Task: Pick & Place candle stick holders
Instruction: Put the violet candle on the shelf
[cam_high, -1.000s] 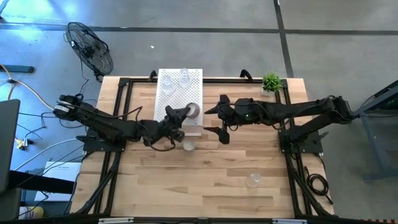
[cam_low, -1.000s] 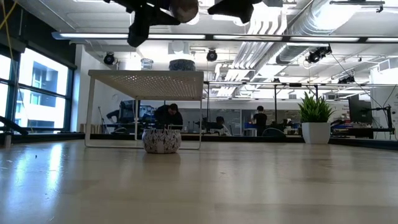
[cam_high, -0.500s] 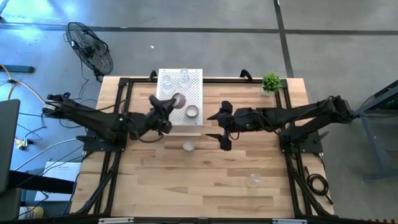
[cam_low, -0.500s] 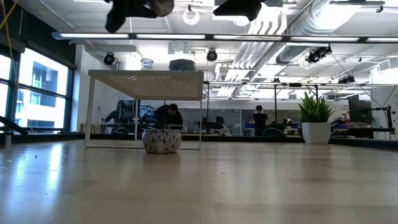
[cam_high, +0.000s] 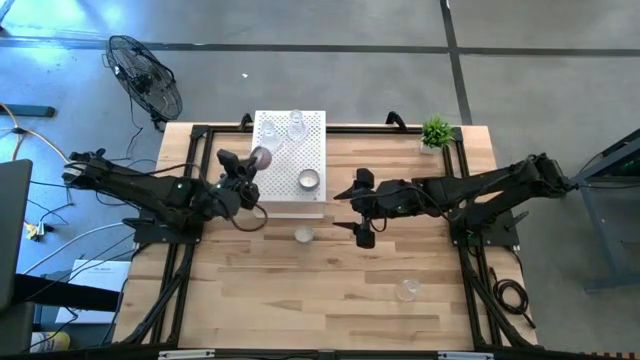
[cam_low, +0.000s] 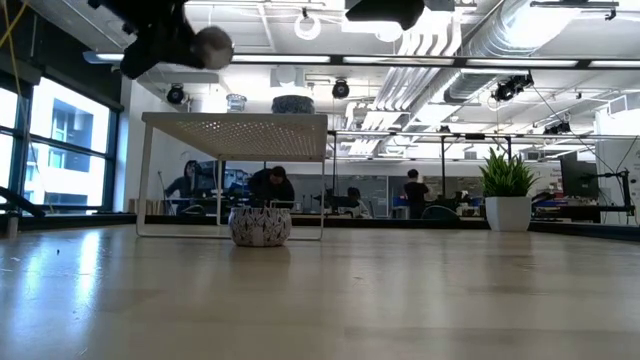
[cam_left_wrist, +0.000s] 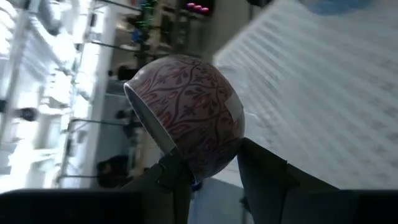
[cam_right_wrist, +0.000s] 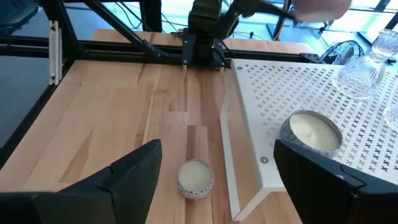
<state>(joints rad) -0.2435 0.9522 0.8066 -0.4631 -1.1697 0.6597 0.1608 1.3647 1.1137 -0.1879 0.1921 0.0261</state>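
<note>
The left gripper, clamped on a patterned holder, carries it above the white perforated box for setting down, while the right gripper hovers wide open and empty beside the box

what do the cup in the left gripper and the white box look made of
Cup in the left gripper: probably glazed ceramic or painted glass, going by its glossy round shell with a reddish leaf pattern and thin pale rim. White box: likely painted sheet metal, a thin, flat matte white top punched with rows of small cross-shaped holes.
</note>
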